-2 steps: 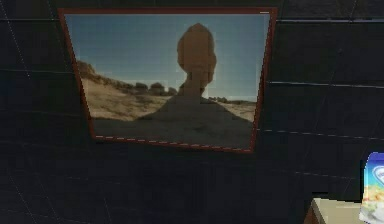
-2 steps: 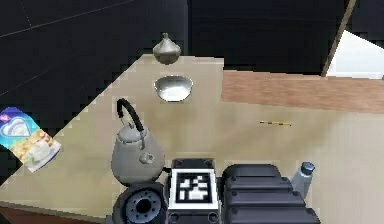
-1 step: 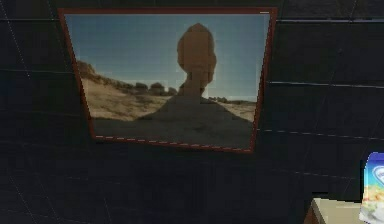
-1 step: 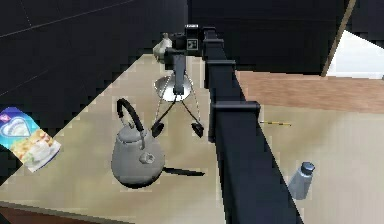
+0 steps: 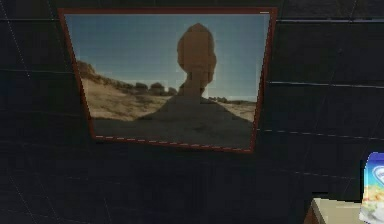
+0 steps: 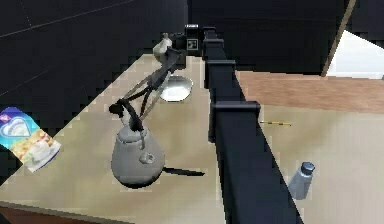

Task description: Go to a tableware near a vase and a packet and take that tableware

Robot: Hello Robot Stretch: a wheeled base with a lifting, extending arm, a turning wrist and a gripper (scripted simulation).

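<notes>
A shallow white dish (image 6: 177, 92) lies on the light tabletop (image 6: 90, 185) toward its far end. Closer in stands a grey round vase (image 6: 135, 157), and a colourful packet (image 6: 28, 138) lies at the arm side view's left; the packet (image 5: 374, 180) also stands over a table corner (image 5: 335, 212) in the forward view. The dark arm (image 6: 235, 120) reaches out along the table. My gripper (image 6: 170, 60) sits on this side of the dish, at the top of the vase, with a small pale shape by its wrist. I cannot tell whether it holds anything.
A framed picture of a desert rock (image 5: 165, 78) hangs on the dark wall straight ahead. Right of the arm, a small grey cylinder with a bluish cap (image 6: 302, 180) stands on a beige surface. Brown floor (image 6: 310, 90) and dark walls lie beyond.
</notes>
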